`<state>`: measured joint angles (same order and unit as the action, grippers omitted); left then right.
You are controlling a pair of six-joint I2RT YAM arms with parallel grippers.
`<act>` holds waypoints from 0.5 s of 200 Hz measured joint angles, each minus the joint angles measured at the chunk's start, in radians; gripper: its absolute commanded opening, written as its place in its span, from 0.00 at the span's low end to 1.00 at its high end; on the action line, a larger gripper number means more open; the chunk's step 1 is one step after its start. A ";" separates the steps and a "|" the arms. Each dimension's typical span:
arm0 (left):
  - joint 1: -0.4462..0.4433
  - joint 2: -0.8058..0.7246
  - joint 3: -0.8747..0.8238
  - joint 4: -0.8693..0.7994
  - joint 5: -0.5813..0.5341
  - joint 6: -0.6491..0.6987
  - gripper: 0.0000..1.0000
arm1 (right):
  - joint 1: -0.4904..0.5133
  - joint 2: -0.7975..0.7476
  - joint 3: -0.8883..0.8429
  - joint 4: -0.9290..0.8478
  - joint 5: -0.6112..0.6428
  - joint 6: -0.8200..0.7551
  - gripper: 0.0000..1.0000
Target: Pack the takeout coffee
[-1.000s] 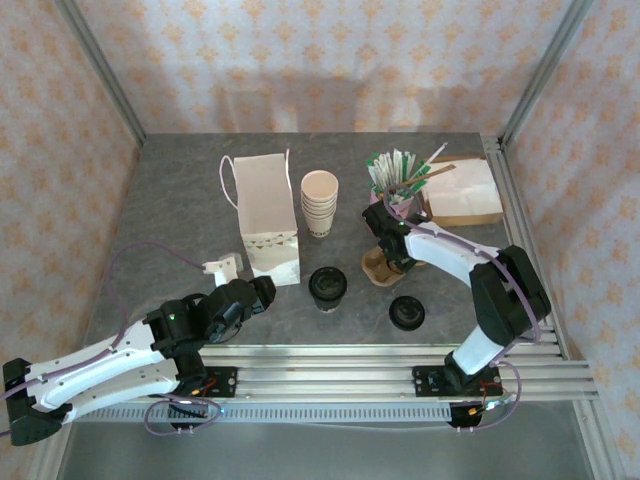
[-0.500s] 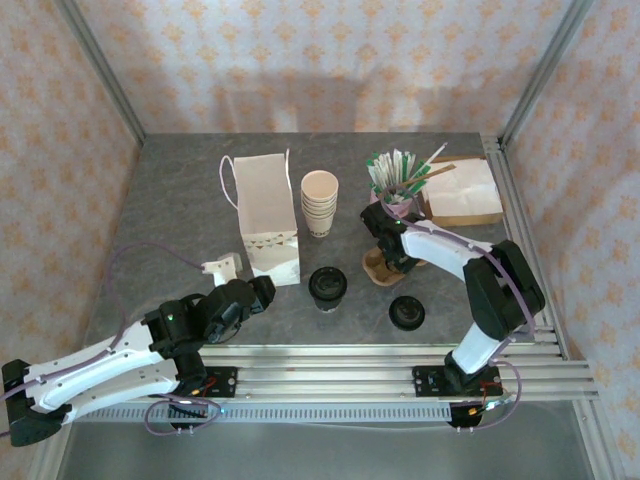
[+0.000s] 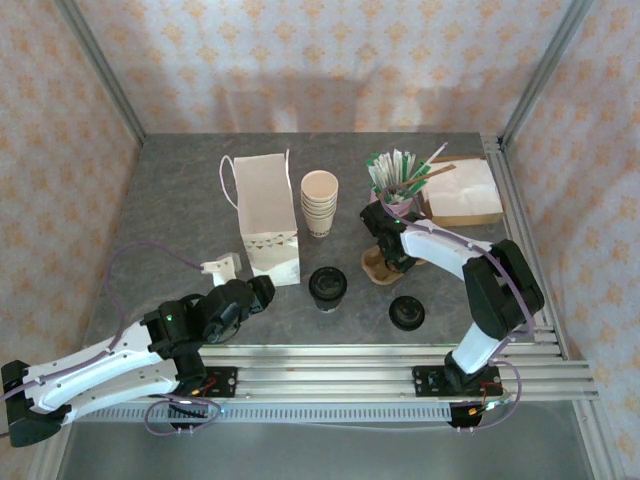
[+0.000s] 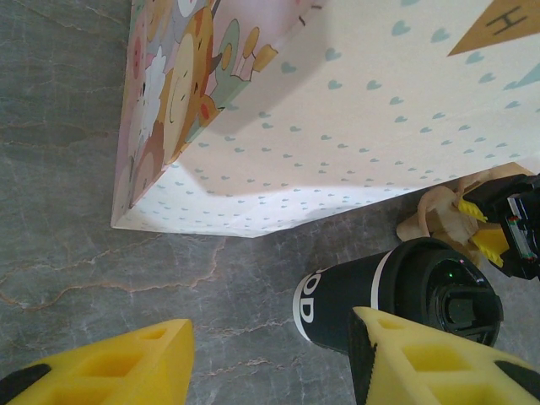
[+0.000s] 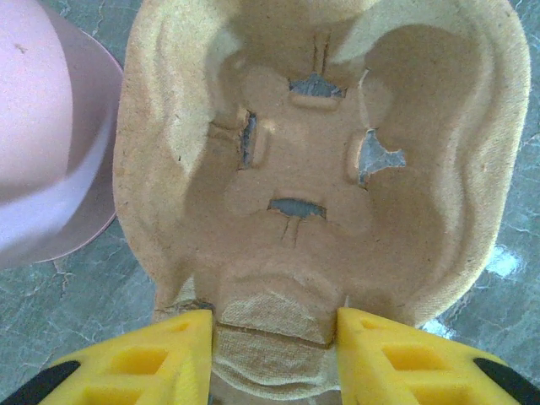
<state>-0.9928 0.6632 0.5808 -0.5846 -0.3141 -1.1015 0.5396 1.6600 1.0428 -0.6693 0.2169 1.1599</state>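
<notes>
Though left tool (image 4: pixel 270 327) spread, right tool (image 5: pixel 274 325) open round one carrier (image 5: pixel 321 169); one coffee (image 4: pixel 396 295).

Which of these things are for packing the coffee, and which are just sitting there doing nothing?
For the job:
- coffee cup with the black lid
- white paper bag
- probably the pulp cup carrier, as the right fingers sit either side of its edge

Just lying about:
- stack of lidless cups
- loose black lid
- pot of stirrers
- tan paper pile
</notes>
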 measured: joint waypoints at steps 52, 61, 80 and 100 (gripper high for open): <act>0.000 0.000 0.000 0.000 0.000 0.000 0.52 | 0.000 -0.008 0.000 0.000 0.000 0.001 0.36; 0.000 0.000 0.000 0.000 -0.001 0.000 0.52 | 0.000 -0.016 -0.001 0.000 0.000 0.002 0.35; 0.000 0.000 0.000 0.000 -0.001 0.000 0.52 | 0.000 -0.048 -0.008 0.003 0.000 0.004 0.35; 0.000 0.000 0.000 0.000 -0.001 0.000 0.52 | 0.000 -0.092 -0.023 0.004 0.000 0.004 0.34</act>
<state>-0.9928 0.6632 0.5808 -0.5846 -0.3149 -1.1011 0.5396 1.5677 1.0199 -0.6651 0.2169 1.1637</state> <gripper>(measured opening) 0.518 0.349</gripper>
